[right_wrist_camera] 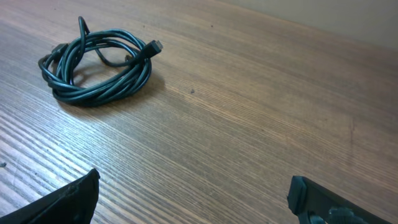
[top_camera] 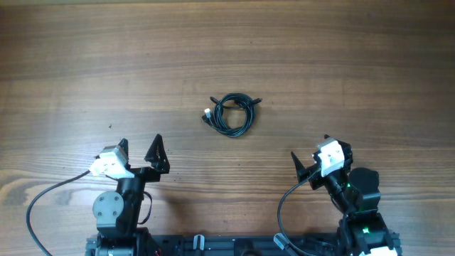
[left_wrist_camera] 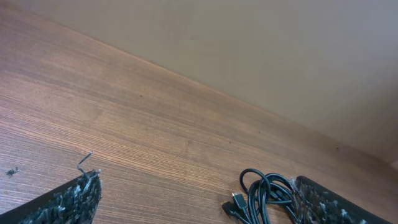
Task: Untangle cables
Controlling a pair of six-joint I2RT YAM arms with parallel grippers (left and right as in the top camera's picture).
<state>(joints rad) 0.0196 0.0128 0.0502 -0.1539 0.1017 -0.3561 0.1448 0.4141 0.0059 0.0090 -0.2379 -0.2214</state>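
Observation:
The cables [top_camera: 232, 114] lie as one small coiled bundle of thin black cords at the middle of the wooden table, with a whitish plug at the left end. They also show in the left wrist view [left_wrist_camera: 264, 196] and the right wrist view [right_wrist_camera: 96, 68]. My left gripper [top_camera: 139, 151] is open and empty, near the front left, well short of the bundle. My right gripper [top_camera: 313, 158] is open and empty, near the front right, also apart from the bundle.
The wooden table [top_camera: 227, 57] stretches all round the bundle. The arms' bases and their thicker black cables [top_camera: 43, 206] sit at the front edge. A wall rises behind the table's far edge [left_wrist_camera: 280, 56].

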